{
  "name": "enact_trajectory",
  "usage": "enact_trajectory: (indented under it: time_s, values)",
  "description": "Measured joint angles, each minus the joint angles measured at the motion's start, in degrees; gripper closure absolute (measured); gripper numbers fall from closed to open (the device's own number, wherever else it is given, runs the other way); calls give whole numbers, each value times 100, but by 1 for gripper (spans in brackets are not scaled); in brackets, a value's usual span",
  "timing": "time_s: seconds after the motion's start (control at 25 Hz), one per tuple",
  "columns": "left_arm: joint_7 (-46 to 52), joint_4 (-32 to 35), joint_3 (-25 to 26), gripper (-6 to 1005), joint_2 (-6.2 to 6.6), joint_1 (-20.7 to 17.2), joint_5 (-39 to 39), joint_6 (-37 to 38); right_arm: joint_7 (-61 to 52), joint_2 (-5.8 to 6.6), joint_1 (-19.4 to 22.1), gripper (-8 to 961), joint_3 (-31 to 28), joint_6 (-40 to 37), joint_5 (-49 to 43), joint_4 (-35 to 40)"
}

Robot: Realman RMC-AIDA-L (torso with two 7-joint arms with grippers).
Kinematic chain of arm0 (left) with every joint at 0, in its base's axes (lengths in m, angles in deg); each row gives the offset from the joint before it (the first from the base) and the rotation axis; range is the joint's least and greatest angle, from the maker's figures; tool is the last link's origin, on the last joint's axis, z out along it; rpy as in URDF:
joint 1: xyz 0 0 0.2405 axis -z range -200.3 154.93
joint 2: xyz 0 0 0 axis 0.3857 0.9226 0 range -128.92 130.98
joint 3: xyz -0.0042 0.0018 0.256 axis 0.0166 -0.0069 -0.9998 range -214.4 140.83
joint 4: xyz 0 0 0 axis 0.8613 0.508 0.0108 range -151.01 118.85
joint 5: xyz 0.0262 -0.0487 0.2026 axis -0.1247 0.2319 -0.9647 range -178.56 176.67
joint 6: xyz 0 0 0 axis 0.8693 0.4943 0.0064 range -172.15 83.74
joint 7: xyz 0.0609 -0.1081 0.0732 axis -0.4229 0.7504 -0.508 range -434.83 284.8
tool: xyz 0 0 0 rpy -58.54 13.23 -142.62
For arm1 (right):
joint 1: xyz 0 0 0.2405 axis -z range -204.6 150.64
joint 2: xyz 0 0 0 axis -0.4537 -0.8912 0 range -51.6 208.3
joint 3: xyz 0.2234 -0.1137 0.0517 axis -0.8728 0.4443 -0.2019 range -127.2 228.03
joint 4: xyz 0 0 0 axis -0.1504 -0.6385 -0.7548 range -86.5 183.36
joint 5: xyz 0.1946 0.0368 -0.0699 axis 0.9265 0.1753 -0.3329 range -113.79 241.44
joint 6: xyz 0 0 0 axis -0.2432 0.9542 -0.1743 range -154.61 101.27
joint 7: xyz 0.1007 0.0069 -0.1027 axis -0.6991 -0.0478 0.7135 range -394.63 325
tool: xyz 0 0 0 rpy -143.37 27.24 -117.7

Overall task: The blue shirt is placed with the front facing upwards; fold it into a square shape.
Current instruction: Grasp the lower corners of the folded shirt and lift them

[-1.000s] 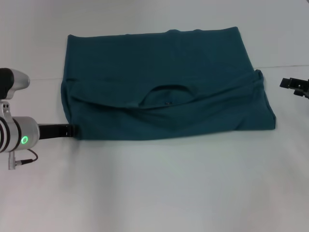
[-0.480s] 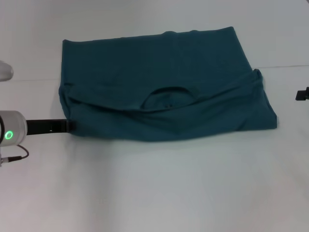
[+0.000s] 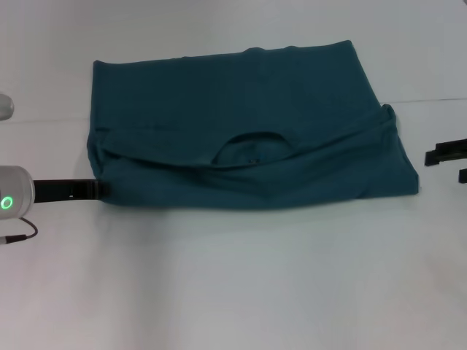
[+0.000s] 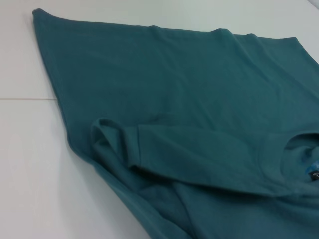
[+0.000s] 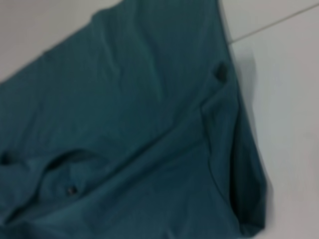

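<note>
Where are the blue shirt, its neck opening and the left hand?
blue shirt [image 3: 233, 95]: head view, flat upper layer.
neck opening [image 3: 254, 148]: head view, inside the collar.
left hand [image 3: 102, 189]: head view, fingertips at the shirt's near corner.

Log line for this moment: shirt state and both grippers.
blue shirt: folded once, neck opening up, on white table | left gripper: at shirt's near-left corner | right gripper: off shirt's right edge, apart

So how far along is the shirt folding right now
Done: the blue shirt lies folded over once on the table, neck opening toward the front, the fold edges loose and uneven. In hand: the left tool is at the shirt's front left corner; the right tool sits off its right side. Left: further folds to make a square.
</note>
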Motion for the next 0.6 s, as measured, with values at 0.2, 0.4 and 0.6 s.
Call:
enact_trajectory:
  time_s: [0.2, 0.4, 0.6]
  values:
    - [-13, 31, 1, 986, 0, -23, 1, -24, -82, -236, -84, 38, 118, 400, -322, -14]
    - [-76, 239, 1, 986, 29, 9, 1, -102, -137, -455, -156, 38, 320, 815, -527, -82]
    - [-144, 369, -6, 986, 26, 56, 0, -179, -137, -594, -217, 44, 512, 1134, -536, -99]
